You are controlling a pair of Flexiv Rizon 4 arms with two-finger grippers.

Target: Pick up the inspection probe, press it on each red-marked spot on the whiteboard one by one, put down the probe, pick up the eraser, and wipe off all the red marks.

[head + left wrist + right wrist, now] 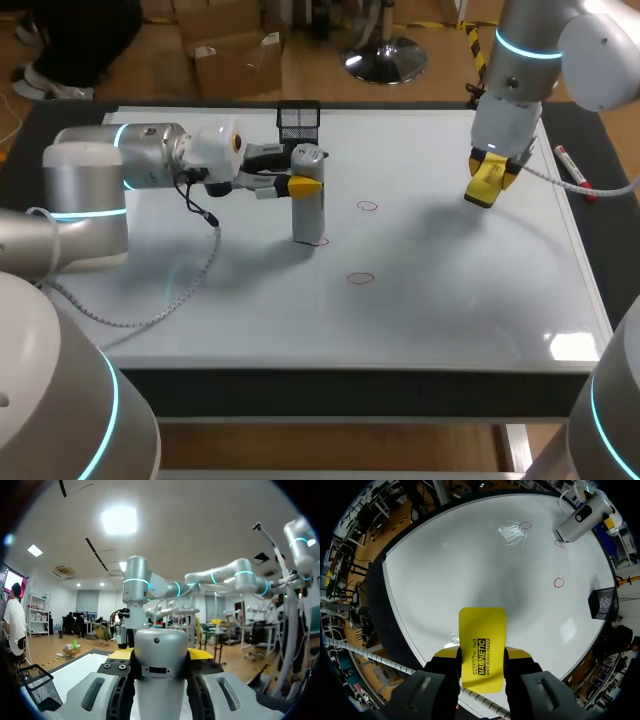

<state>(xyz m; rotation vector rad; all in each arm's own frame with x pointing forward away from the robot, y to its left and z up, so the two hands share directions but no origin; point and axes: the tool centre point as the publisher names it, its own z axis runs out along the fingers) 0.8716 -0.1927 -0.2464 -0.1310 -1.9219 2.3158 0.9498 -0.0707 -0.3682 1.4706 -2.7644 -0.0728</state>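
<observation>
3 red marks (367,206) sit mid whiteboard (450,310), probe (308,205) at 1, eraser (484,183) toward right edge.

The right hand (481,654) grips the yellow eraser (482,630) above the red-marked whiteboard (460,565).

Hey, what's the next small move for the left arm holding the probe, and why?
Probably move the probe slightly right, onto the red circle beside its tip. The left tool holds the probe upright with its tip just beside that red mark, so that spot isn't covered yet.
</observation>
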